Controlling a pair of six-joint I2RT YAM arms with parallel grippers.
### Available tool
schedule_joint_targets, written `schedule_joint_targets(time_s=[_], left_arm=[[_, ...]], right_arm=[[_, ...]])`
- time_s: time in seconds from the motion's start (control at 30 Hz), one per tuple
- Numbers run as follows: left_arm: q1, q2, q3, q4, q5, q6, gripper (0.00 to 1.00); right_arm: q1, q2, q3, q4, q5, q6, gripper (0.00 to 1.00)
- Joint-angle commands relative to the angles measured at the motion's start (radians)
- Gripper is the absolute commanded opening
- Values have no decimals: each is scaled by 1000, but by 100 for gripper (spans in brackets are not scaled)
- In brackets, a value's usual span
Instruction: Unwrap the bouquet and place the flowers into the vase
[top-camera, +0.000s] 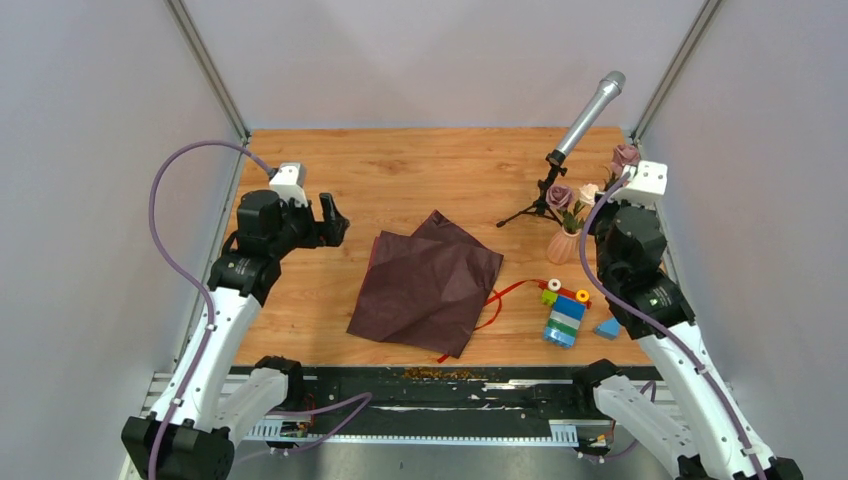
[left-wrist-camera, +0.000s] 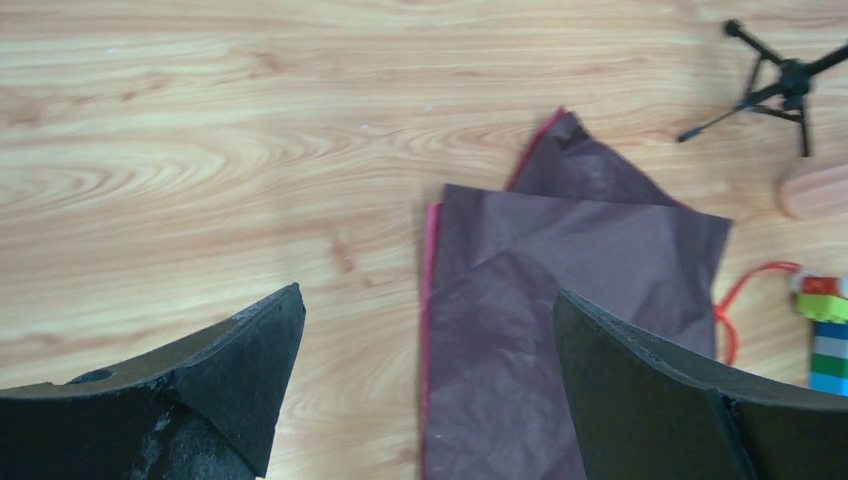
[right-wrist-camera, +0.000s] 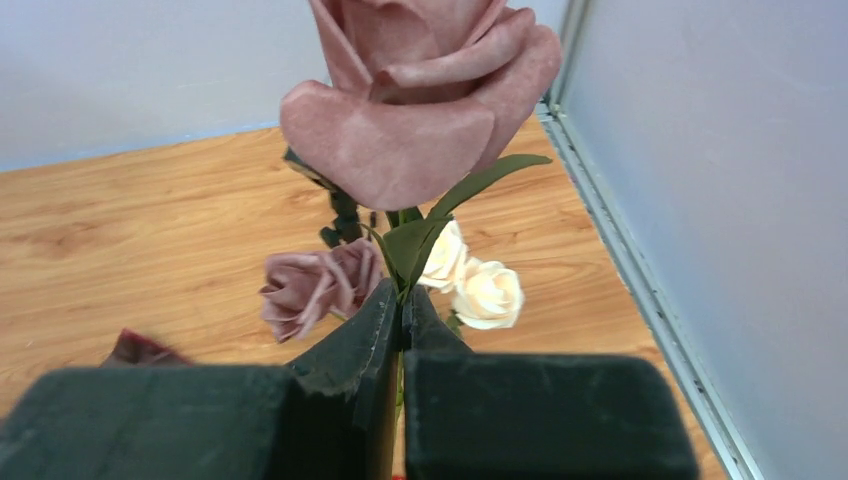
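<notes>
One wooden surface (top-camera: 420, 165) carries two overlapped maroon wrapping-paper sheets (top-camera: 428, 283), lying flat just right of the left end effector (left-wrist-camera: 428, 293). Its fingers are spread wide and hold nothing. The right end effector (right-wrist-camera: 400, 300) is pressed together on the green stem of a large mauve rose (right-wrist-camera: 420, 110). Just left of it, the peach vase (top-camera: 563, 246) holds a smaller mauve rose (top-camera: 560, 195) and cream roses (top-camera: 588, 190). A red ribbon (top-camera: 500, 300) lies loose beside the sheets.
</notes>
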Motion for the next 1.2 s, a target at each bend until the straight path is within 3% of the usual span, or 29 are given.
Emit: schedule_joint_targets(time_s=[0.0,0.23,0.4,1.17], left_arm=[[18,-10,45,-50,-123,107,100],[26,-17,0,19,-220,145,100],[27,-24,-12,14,-257,169,100],[27,-34,-26,27,-263,179,100]], right_arm=[[-53,-35,-63,103,7,-51,0],[-61,-25,-192,402,-16,-132,0],[-90,8,-248,515,-42,-145,0],[-158,89,-380,719,-97,-95,0]])
